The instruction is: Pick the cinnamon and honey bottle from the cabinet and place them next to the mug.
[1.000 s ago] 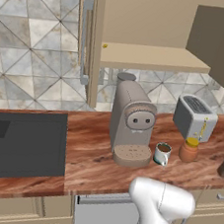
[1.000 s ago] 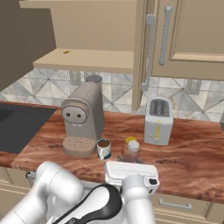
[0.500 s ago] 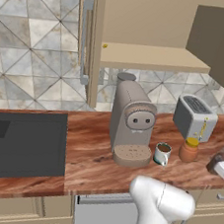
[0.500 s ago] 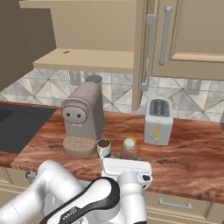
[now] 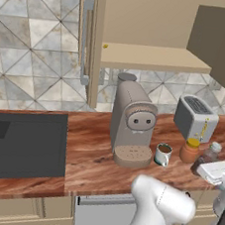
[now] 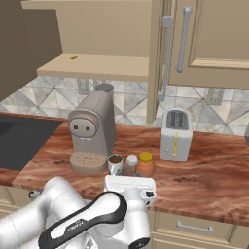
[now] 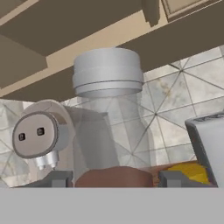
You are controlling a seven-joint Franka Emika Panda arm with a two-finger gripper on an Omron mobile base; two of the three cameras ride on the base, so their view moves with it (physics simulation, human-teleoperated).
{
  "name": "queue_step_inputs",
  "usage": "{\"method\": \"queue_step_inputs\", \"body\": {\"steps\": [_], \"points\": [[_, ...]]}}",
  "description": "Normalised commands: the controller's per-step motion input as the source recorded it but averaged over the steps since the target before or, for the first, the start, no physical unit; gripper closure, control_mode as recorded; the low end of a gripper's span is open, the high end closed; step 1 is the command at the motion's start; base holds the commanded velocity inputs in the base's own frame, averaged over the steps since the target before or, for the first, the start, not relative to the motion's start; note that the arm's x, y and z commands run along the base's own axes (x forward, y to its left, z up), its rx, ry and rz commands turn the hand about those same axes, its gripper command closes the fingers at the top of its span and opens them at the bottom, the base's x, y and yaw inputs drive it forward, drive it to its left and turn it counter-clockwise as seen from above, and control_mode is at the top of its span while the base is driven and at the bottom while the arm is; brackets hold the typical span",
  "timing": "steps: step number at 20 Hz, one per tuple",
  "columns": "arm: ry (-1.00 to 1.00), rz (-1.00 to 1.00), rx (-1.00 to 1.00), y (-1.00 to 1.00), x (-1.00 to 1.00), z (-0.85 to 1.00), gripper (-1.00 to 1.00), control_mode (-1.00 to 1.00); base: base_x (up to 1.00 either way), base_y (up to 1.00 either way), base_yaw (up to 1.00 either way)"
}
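- Cinnamon (image 5: pixel 210 154): you see the slim clear shaker with its grey cap held in the gripper above the front of the surface (image 5: pixel 89 156), just beside the honey bottle (image 5: pixel 190 150) on its right in the left base view. In the right base view it appears between the mug (image 6: pixel 115 164) and the honey bottle.
- End effector (image 7: pixel 116 178): in the hand view its two dark fingertips (image 7: pixel 61 178) sit close on either side of the shaker's brown lower part, grasping the cinnamon; the grey cap rises above them.
- Mug: white, with dark liquid, just to the right of the beige coffee machine (image 5: pixel 132 122).
- Honey bottle: an orange jar with a yellow lid, just in front of the toaster (image 5: pixel 196 118).
- Cabinet (image 5: pixel 151 57): its door is open and its flat tan shelf hangs above the coffee machine.
- Writing: a small yellow mark (image 5: pixel 105 46) lies on the shelf, too small for you to read. The shaker and the jar are too small for any label to be made out.
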Motion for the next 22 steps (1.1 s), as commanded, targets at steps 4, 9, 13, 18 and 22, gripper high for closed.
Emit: {"method": "queue_step_inputs", "body": {"steps": [4,9,13,18,22], "points": [[0.00,0.00,-0.01,0.30,0.41,-0.16,1.00,-1.00,0.00,0.00,0.00],[0.00,0.00,0.00,0.00,0.23,-0.05,1.00,-1.00,0.00,0.00,0.00],[0.00,0.00,-0.04,0.00,0.77,-0.32,1.00,-1.00,0.00,0.00,0.00],[-0.03,0.00,-0.04,-0.04,0.76,-0.39,1.00,-1.00,0.00,0.00,0.00],[-0.01,0.00,0.00,0.00,0.04,-0.07,1.00,-1.00,0.00,0.00,0.00]]}}
